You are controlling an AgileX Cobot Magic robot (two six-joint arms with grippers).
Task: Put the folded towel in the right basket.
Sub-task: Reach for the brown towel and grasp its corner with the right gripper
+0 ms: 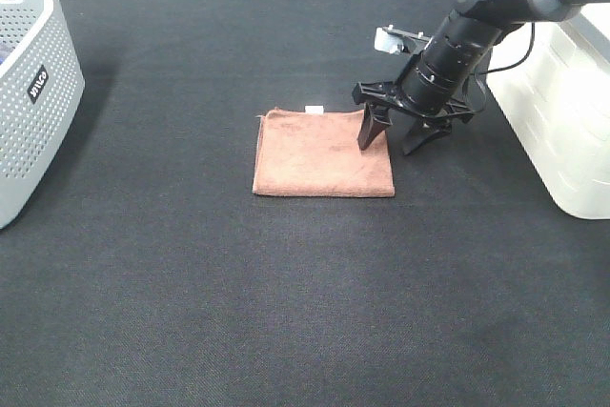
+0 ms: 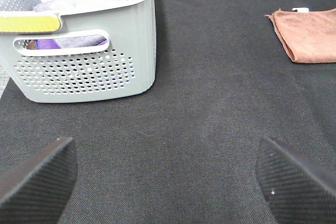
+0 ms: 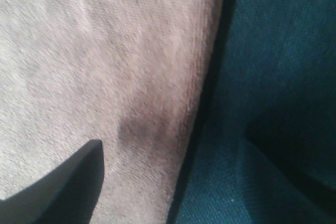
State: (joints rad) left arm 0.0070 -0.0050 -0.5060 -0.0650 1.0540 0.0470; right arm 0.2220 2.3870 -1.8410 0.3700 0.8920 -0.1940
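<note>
Surface: a table (image 1: 286, 312) covered in dark, finely woven fabric that fills the whole exterior view.
Towel: a brown folded towel (image 1: 322, 152) lies flat on the fabric near the middle, with a small white tag (image 1: 313, 108) at its far edge.
Left of the towel: a perforated grey basket (image 1: 38, 111) stands well apart from it, cut off by the frame edge.
Right of the towel: a white basket (image 1: 572, 121) stands nearer to it than the grey one, partly out of frame.

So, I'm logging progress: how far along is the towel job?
Done: the towel lies folded flat. In hand: the right pincer is open and straddles the towel's right edge, one finger over the cloth, nothing gripped yet. Left to do: grasp it, lift it and drop it in the right basket.
</note>
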